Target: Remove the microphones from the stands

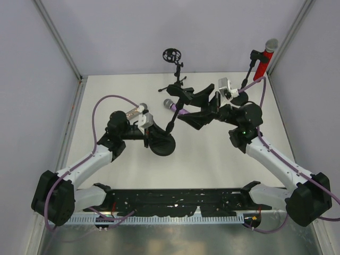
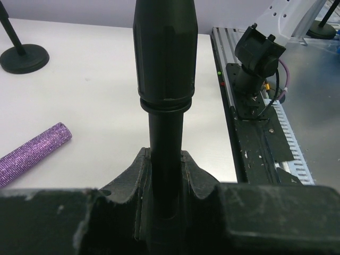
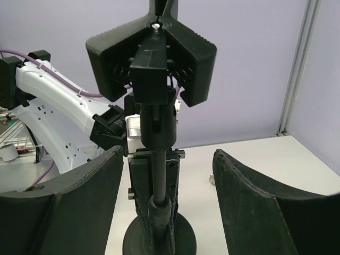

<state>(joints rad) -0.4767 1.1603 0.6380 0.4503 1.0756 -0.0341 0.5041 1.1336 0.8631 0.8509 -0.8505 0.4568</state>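
Note:
The black stand (image 1: 162, 144) rests on its round base mid-table. My left gripper (image 1: 151, 133) is shut on the stand's pole (image 2: 164, 64) well above the base. The microphone (image 1: 170, 104), purple glitter with a silver head, lies on the table beside the stand, and its handle (image 2: 34, 153) shows at lower left in the left wrist view. The stand's clip (image 3: 151, 58) looks empty. My right gripper (image 1: 188, 109) is open near the clip, over the microphone's handle end. Nothing lies between its fingers (image 3: 249, 202), and the pole shows beyond them.
A second stand (image 1: 171, 54) with a round black mount stands at the back centre. A third stand (image 1: 249, 66) holding a red microphone (image 1: 263, 61) is at the back right corner. Grey walls enclose the table on three sides.

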